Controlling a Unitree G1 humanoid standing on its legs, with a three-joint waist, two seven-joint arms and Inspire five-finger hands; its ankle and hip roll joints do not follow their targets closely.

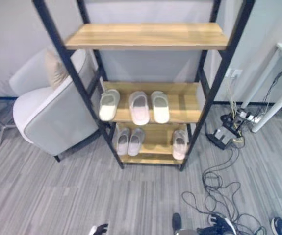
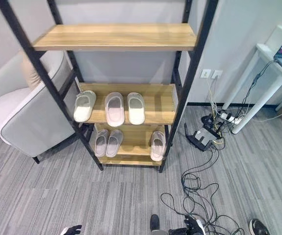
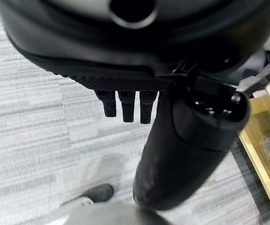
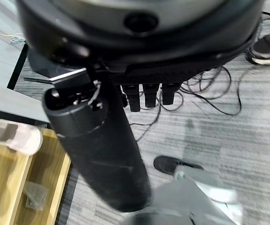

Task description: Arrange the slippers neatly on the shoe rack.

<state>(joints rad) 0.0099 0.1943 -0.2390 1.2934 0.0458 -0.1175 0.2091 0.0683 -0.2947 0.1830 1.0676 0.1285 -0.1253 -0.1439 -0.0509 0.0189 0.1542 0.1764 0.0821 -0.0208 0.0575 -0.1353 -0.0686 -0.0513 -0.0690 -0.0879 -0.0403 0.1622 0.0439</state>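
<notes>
The black-framed shoe rack (image 1: 72,73) has four wooden shelves, and the top shelf (image 1: 145,35) is bare. On the second shelf lie a pale green slipper (image 1: 109,104) and two white slippers (image 1: 139,107) (image 1: 160,106), toes toward me. On the third shelf a pair (image 1: 129,142) sits at the left and a single slipper (image 1: 180,144) at the right. My left hand (image 1: 99,229) hangs low near the floor, well short of the rack, fingers (image 3: 127,105) straight and holding nothing. My right hand (image 4: 146,96) also hangs down, fingers straight, with nothing in it; a white slipper (image 4: 15,136) shows past it.
A grey armchair (image 1: 47,112) stands close against the rack's left side. Cables and a power strip (image 1: 224,134) sprawl over the floor at the right, beside a white table's legs (image 1: 273,93). A person's sneaker (image 1: 280,226) is at the lower right. Grey floor lies before the rack.
</notes>
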